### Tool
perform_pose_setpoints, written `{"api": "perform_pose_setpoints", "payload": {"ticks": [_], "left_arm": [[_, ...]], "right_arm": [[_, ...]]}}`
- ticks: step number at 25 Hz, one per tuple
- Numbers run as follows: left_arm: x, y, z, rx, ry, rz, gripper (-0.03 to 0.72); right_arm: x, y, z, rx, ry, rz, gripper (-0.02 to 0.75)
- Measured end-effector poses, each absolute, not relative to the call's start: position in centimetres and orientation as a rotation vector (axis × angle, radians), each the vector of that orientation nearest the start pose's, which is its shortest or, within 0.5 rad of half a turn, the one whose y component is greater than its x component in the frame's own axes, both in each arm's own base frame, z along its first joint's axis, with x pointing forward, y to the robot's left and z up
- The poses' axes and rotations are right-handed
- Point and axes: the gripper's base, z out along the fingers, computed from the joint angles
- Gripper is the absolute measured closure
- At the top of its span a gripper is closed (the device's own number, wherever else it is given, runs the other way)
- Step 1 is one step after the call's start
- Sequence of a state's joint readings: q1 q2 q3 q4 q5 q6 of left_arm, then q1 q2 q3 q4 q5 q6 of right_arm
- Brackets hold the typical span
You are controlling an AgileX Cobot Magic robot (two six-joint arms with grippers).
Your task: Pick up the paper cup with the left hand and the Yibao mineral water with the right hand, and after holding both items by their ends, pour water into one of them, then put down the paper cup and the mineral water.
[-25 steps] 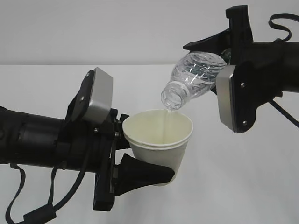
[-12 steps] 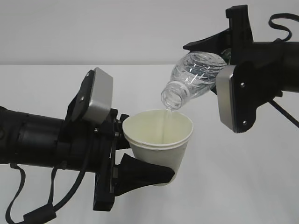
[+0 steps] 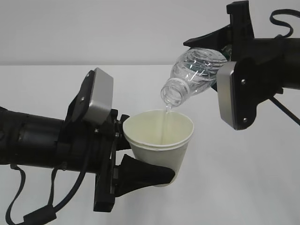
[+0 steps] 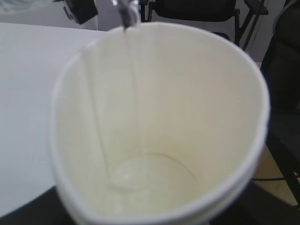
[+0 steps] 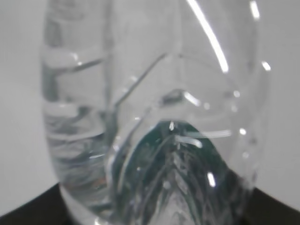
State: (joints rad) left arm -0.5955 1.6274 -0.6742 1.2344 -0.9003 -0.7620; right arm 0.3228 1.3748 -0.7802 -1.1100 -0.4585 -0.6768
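1. A plain white table [image 3: 243, 187] is running back to a pale grey wall; nothing is resting on the stretch of it in view, since both task things are being held in the air above it.
2. The left hand [image 3: 140, 161] is clamping the paper cup [image 3: 159, 140] upright near its base, one black finger [image 3: 145, 174] pressing its near side, the other hidden behind the cup.
3. The right hand [image 3: 225, 49] is gripping the Yibao mineral water [image 3: 194, 75] by its rear end, tilting the open mouth down just above the cup's rim; its fingers are pinching the bottle, the upper one's tip in plain view, the other finger largely hidden.
4. A thin stream is falling into the cup, and the left wrist view is showing only a shallow pool on the bottom.
5. To pour well, the bottle's mouth should probably be staying over the cup's middle with the tilt increasing gently, while the cup is being kept level.
6. Count: two grippers, one bottle, and one cup that is looking like two nested.
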Motion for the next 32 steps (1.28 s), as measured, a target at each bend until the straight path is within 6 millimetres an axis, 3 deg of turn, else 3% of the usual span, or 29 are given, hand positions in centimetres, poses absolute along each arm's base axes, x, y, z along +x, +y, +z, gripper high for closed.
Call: {"api": "perform_pose_setpoints", "payload": {"ticks": [32], "left_arm": [[20.13,-21.74,19.83,1.314,1.536,-1.033,0.259]], "right_arm": [[26.69,12.72,28.26,-1.740,0.704,-0.614,0.322]]}}
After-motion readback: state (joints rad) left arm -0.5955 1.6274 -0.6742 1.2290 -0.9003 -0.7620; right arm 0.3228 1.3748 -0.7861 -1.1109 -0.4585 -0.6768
